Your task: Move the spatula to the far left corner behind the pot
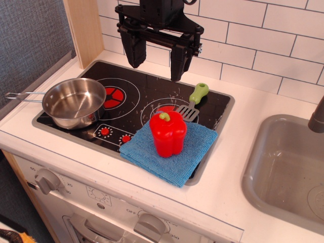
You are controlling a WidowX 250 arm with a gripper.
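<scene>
Knobs [48, 180] on the toy oven front lie nearest the viewer, well below and forward of the pincer. Next back, a blue cloth [169, 150] overhangs the front edge of the black stovetop [136, 93], forward of the pincer and slightly to its image-right. A red toy bell pepper [167, 133] stands upright on that cloth. Just behind the pepper lies the spatula [192, 104], its slotted grey head touching or nearly touching the pepper's far side and its light green handle pointing away toward the tiled wall; it rests on the stovetop just forward and image-right of the pincer's right-hand finger. The pot [74, 102], a shiny steel saucepan with a wire-loop handle pointing image-left, sits at the stovetop's front image-left corner, forward and well to the image-left of the pincer. A grey sink [283, 172] lies far to the image-right. Farthest back, the pincer [156, 58] hangs above the rear of the stovetop with its two black fingers spread wide and nothing between them.

Judged step: approach, with the spatula not yet grasped. The next move likely calls for shifting image-right and descending over the green handle, closing there while staying clear of the pepper, then carrying the spatula to the bare rear corner beyond the pot.
</scene>
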